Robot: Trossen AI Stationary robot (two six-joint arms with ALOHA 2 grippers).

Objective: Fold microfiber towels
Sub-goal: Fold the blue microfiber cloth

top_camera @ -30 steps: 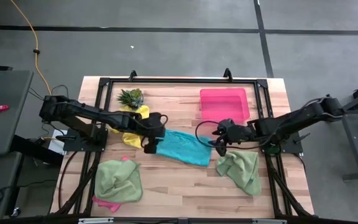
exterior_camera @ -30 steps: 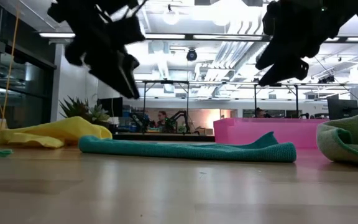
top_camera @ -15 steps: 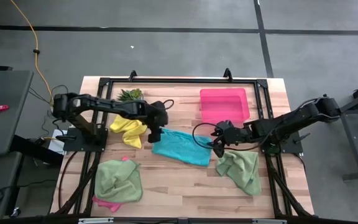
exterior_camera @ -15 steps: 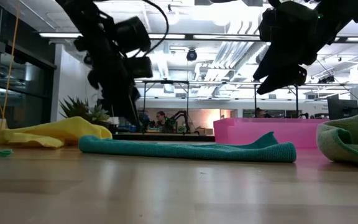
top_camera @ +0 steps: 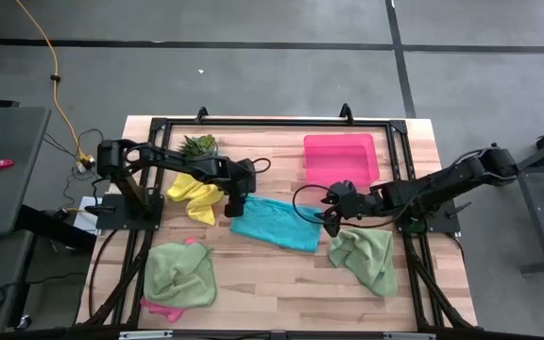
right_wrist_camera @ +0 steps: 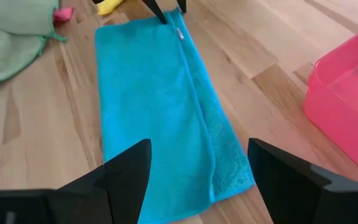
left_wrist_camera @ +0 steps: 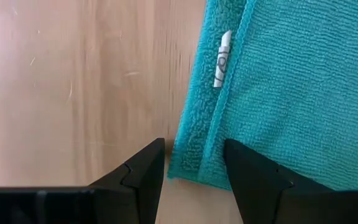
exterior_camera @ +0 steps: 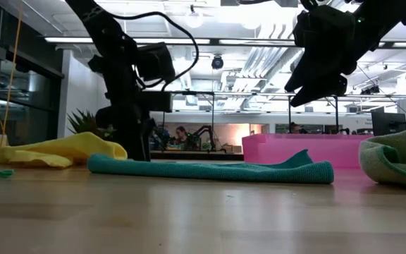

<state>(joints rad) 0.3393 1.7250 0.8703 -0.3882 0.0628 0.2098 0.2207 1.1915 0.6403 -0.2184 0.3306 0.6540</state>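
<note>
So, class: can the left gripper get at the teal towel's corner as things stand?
Probably yes: the left gripper is open, its fingers straddling the teal towel corner, with nothing lying between.

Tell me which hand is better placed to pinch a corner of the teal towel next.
Left. The left hand is down at the table with open fingers straddling the teal towel corner by its tag. The right hand is open too, but hangs above the towel's other end.
</note>
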